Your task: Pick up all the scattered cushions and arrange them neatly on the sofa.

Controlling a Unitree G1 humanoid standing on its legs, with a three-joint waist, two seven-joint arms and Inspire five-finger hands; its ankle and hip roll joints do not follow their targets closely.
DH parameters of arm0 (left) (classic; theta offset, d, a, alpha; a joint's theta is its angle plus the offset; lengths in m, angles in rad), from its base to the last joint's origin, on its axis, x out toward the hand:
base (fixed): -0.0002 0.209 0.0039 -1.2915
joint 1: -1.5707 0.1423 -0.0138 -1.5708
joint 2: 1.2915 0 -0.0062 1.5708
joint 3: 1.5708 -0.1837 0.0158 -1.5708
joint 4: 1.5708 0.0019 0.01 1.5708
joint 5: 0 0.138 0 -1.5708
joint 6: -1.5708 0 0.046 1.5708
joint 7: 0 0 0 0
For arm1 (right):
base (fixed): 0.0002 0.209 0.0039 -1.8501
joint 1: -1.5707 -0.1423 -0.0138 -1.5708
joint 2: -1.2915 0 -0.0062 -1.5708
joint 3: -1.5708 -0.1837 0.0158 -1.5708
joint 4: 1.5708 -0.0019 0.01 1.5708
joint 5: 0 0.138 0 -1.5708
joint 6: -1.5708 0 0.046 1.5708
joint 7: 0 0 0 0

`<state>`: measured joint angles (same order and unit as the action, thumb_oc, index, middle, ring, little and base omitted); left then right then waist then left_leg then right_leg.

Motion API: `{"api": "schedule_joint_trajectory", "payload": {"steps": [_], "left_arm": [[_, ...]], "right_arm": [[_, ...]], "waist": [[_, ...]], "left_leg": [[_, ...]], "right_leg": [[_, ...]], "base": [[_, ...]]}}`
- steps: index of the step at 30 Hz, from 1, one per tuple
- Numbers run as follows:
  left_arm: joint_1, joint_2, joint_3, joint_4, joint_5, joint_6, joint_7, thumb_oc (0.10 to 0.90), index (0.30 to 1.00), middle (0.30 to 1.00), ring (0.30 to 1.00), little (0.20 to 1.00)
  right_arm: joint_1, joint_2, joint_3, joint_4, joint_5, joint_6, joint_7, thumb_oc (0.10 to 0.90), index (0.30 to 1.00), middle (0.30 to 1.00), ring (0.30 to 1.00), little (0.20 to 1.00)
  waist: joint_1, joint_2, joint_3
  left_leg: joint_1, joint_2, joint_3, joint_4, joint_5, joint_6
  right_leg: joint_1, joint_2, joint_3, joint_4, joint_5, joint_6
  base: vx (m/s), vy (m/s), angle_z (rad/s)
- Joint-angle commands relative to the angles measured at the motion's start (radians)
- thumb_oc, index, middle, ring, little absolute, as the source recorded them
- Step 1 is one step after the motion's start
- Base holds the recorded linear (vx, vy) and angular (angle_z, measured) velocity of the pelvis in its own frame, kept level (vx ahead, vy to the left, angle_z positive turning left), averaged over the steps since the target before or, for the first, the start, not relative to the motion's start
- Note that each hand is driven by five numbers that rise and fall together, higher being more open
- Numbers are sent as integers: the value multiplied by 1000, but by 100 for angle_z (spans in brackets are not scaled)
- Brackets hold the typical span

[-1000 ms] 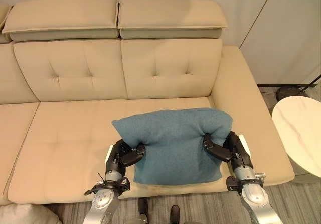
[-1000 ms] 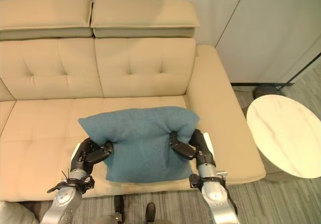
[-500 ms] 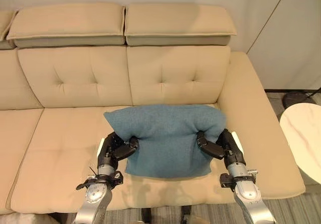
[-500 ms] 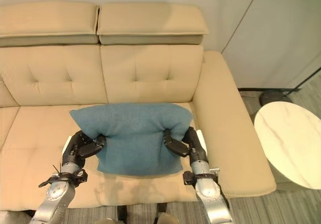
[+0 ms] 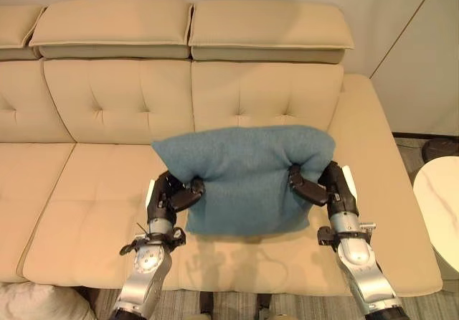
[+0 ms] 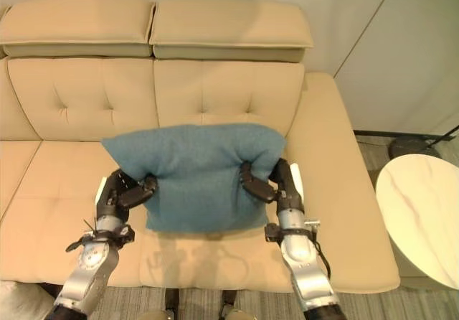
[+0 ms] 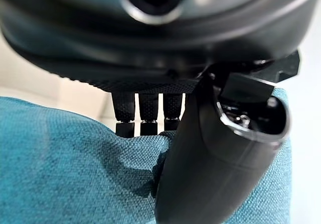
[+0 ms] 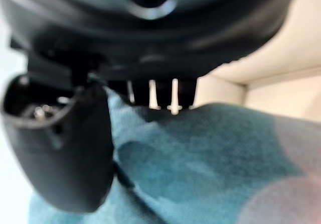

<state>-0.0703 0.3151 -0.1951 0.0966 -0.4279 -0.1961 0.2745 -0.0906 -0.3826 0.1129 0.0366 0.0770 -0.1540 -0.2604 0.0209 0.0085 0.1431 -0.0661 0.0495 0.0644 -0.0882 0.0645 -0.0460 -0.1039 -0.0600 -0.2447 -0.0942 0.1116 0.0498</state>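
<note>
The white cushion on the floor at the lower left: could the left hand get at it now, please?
Probably not: the left hand is shut on the blue cushion, sharing it with the right hand; the white cushion lies low beside it.

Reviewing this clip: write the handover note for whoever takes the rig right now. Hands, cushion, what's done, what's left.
Left hand: shut on the teal fabric cushion, pinching its left edge.
Right hand: shut on the same cushion's right edge.
Cushion: held between both hands over the seat of the beige tufted sofa, in front of the right backrest section; whether its lower edge touches the seat I cannot tell.
Done: cushion picked up and brought to the sofa.
Left: set it against the backrest and release. A pale soft item at the lower left may be another cushion; check.
</note>
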Motion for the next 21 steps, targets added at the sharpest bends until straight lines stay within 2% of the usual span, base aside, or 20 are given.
{"api": "schedule_joint_trajectory", "payload": {"steps": [1,5,11,15,16,21], "left_arm": [[-270,31,-63,-79,79,-190,16,400,300,300,300,300],[-333,33,-73,-55,84,-197,38,400,300,300,300,300],[-527,10,-126,59,75,-231,125,400,300,300,300,300],[-602,12,-149,133,77,-243,151,400,300,300,300,300],[-671,15,-176,225,78,-247,178,400,300,300,300,300],[-729,23,-202,310,76,-245,184,400,300,300,300,300]], "right_arm": [[-254,3,15,-68,20,-162,-68,400,300,300,300,300],[-314,0,24,-53,12,-168,-91,400,300,300,300,300],[-464,3,51,18,2,-174,-171,400,300,300,300,300],[-522,4,57,65,6,-186,-200,400,300,300,300,300],[-580,-1,62,125,11,-196,-232,400,300,300,300,300],[-636,-20,74,209,7,-197,-266,400,300,300,300,300]], "waist": [[3,-25,-111],[5,-24,-105],[-4,-19,-90],[-16,-20,-102],[-28,-24,-125],[-35,-28,-160]], "left_leg": [[-11,-11,65,1,-57,-38],[-26,-7,68,1,-55,-40],[-117,-4,52,1,-36,-46],[-183,-7,46,1,-22,-49],[-246,-15,43,1,-7,-51],[-304,-18,44,1,4,-51]], "right_leg": [[75,-21,9,7,-106,120],[59,-20,11,7,-102,125],[-44,-16,28,7,-79,129],[-114,-14,39,7,-59,127],[-180,-15,44,7,-36,123],[-238,-18,48,7,-22,117]], "base": [[0,0,0],[-36,-3,1],[-81,-3,6],[-86,10,1],[-82,2,1],[-24,3,0]]}}
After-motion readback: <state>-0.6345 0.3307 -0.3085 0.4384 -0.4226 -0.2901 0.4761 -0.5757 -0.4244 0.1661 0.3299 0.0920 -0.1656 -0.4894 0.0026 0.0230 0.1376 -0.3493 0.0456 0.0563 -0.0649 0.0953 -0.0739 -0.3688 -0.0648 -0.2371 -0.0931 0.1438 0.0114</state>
